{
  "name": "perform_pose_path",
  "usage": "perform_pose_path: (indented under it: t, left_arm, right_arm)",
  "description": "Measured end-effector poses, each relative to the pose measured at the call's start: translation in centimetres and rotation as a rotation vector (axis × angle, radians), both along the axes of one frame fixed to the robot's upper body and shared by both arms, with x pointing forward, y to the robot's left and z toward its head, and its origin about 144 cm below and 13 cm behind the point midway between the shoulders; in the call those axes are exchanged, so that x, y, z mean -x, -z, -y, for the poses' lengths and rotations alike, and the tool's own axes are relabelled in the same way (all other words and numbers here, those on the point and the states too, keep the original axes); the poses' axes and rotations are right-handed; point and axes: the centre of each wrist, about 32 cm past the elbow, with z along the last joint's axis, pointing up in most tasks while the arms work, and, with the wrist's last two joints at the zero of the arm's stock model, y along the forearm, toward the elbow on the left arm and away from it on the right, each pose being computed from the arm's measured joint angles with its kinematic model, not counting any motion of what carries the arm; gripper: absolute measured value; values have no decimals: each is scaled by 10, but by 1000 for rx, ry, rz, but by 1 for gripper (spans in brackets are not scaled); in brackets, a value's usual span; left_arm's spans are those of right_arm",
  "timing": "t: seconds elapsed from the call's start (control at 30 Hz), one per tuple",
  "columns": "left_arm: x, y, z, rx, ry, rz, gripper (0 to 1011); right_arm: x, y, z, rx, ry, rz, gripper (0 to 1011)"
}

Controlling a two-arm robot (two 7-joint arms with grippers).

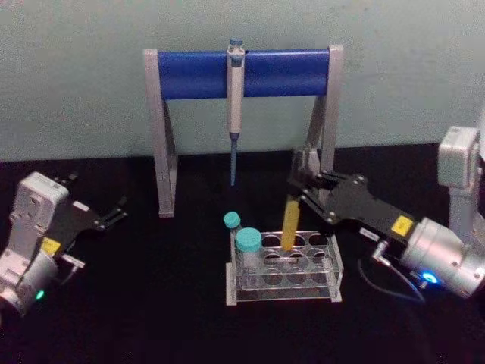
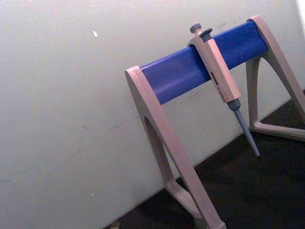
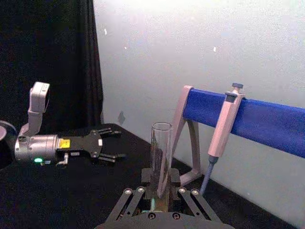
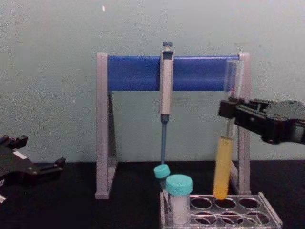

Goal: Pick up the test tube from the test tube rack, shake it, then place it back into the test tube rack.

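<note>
My right gripper is shut on the upper part of the test tube, a clear glass tube with yellow-orange liquid in its lower half. The tube hangs upright over the back row of the test tube rack. In the chest view the test tube's round bottom sits right at the level of the rack's top holes. The right wrist view shows the test tube's open mouth rising above my right gripper. My left gripper rests open at the far left, well away from the rack.
Two teal-capped vials stand in the rack's left end. Behind the rack stands a grey-legged stand with a blue crossbar, and a grey-blue pipette hangs from it, tip down. A pale wall closes off the back.
</note>
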Motion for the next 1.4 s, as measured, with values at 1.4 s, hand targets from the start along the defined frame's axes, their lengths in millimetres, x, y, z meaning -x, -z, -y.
perform_pose_path:
  t: [1.4]
  left_arm:
    - [0,0,0,0,0,0,1010]
  right_arm:
    - [-47,1,5,-8,87,5,229]
